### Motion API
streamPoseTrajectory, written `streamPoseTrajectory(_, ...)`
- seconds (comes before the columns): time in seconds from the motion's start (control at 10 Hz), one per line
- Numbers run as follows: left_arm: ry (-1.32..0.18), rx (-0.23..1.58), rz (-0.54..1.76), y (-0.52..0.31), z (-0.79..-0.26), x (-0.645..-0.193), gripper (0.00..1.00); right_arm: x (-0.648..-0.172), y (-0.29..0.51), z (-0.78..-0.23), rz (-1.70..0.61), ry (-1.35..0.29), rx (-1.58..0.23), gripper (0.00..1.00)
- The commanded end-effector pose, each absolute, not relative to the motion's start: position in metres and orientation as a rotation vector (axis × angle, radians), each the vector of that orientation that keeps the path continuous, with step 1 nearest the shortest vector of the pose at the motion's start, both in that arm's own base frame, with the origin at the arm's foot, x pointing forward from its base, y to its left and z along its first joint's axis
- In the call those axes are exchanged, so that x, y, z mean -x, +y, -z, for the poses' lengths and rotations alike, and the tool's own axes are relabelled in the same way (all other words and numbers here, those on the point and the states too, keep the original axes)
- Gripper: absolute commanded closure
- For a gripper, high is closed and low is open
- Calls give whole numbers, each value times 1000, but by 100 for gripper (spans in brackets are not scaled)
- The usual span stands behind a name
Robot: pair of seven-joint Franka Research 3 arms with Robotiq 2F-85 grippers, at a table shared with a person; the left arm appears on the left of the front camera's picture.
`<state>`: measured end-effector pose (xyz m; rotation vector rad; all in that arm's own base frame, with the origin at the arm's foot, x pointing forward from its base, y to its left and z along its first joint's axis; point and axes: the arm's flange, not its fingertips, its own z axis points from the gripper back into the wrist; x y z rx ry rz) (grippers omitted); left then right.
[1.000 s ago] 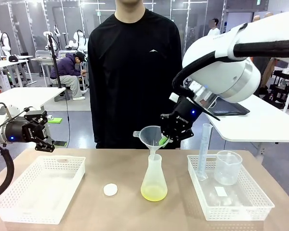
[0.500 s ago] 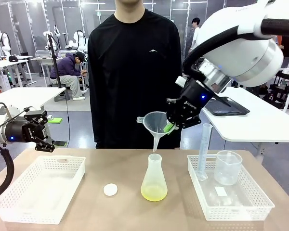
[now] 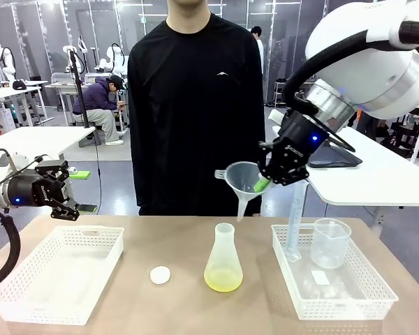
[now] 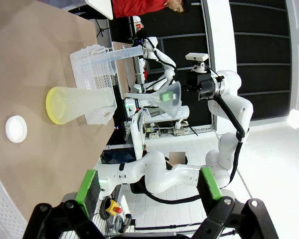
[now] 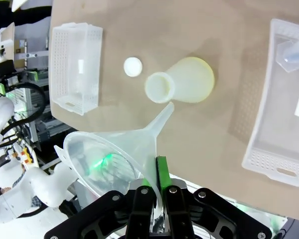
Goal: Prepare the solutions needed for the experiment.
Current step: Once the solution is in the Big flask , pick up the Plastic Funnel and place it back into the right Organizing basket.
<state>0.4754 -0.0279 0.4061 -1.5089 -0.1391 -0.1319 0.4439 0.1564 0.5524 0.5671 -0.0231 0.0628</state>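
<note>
The solutions (image 3: 223, 281) form a shallow yellow-green layer in the bottom of a clear conical flask (image 3: 223, 259) standing mid-table. My right gripper (image 3: 262, 184) is shut on the rim of a clear funnel (image 3: 241, 179), which hangs tilted above and right of the flask's mouth, its spout free of the neck. From the right wrist, the funnel (image 5: 114, 152) sits between my fingers with the flask (image 5: 182, 80) below on the table. My left gripper (image 3: 66, 190) hovers open over the left basket, holding nothing. The left wrist view shows the flask (image 4: 82, 102) and the funnel (image 4: 164, 98) farther off.
A white round cap (image 3: 160, 275) lies left of the flask. A white basket (image 3: 28, 296) stands at the left. The right basket (image 3: 377, 286) holds a graduated cylinder (image 3: 296, 218) and a beaker (image 3: 329, 242). A person in black stands at the far edge.
My right gripper has lifted the funnel out of the flask's neck and carried it up and to the right. The left arm has stayed still.
</note>
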Motion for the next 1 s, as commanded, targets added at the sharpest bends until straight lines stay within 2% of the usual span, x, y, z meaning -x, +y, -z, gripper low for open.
streamPoseTrajectory(0.0, -150, 1511, 127, -28, -408, -476, 0, -443, 120, -550, -86, 27, -546, 100)
streamPoseTrajectory(0.5, -150, 1511, 127, -28, -408, -476, 0, -437, 19, -519, 22, 57, -480, 100)
streamPoseTrajectory(0.9, -150, 1511, 127, -28, -408, -476, 0, -441, 1, -482, 89, 101, -454, 100)
